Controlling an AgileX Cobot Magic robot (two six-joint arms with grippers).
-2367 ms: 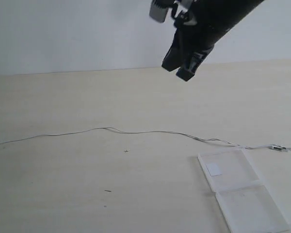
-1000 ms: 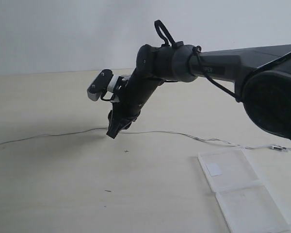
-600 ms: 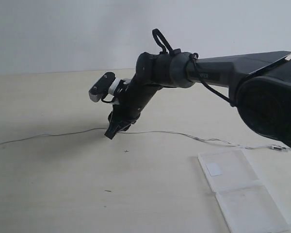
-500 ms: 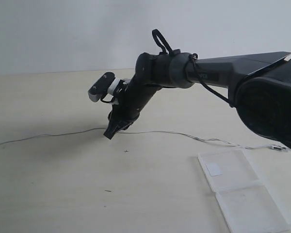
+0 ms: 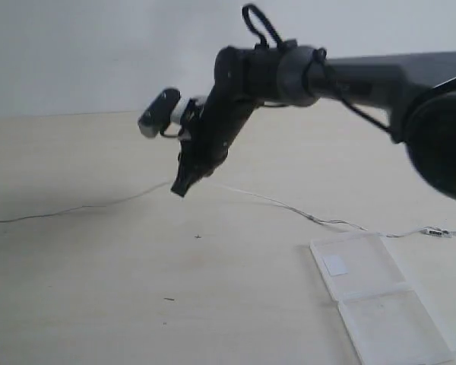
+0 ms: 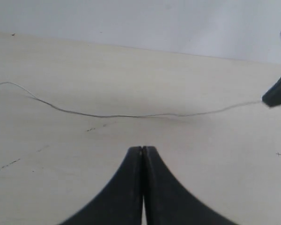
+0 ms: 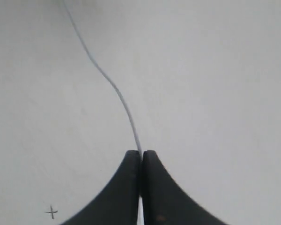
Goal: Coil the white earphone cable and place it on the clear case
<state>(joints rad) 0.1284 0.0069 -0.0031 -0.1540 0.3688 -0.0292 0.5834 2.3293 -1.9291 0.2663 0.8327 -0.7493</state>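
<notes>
Two flat, transparent hinged halves form the clear case (image 5: pixel 380 300) at the desk's (image 5: pixel 99 289) near right corner. The right pincer (image 5: pixel 181 185), clamped on the hair-thin white earphone cable (image 5: pixel 289 211), has lifted its middle off the pale matte desk. The left pincer (image 6: pixel 143 152) is pressed together, empty, cable beyond it.

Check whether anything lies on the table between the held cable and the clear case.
Nothing visible does. The right tool pinches the white earphone cable, and only bare table lies between it and the clear case.
</notes>
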